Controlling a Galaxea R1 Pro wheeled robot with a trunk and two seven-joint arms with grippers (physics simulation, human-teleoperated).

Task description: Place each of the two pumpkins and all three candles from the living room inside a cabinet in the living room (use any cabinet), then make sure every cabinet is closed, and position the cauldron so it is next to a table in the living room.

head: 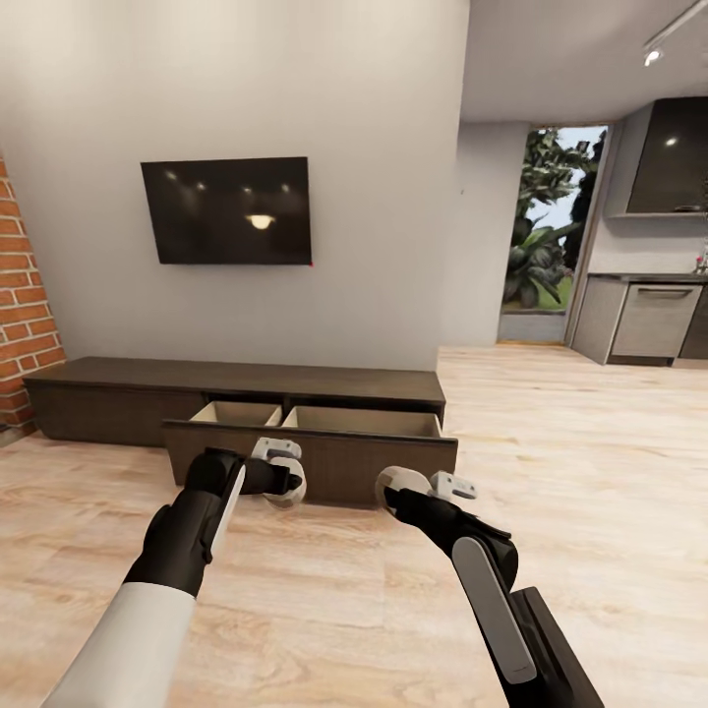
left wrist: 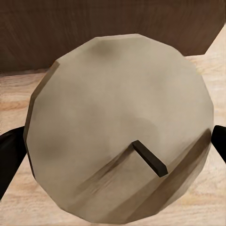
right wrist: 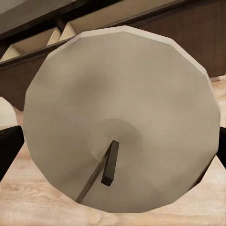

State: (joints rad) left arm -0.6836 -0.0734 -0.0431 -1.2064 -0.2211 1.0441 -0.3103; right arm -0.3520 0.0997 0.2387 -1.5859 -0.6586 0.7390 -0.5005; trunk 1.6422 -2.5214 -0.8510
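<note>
Left gripper (head: 285, 479) grasping candle (left wrist: 117, 127), right gripper (head: 421, 484) grasping another (right wrist: 122, 122), just before open cabinet (head: 324, 433).

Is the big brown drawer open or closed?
Open. The drawer sticks out from the long cabinet toward the robot, and you can see its pale inside from above.

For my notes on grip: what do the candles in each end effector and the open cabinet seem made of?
Left candle and right candle: probably wax, matte beige, faceted, with dark wick. Cabinet: looks like dark-brown wood, matte, visible grain; pale interior.
</note>
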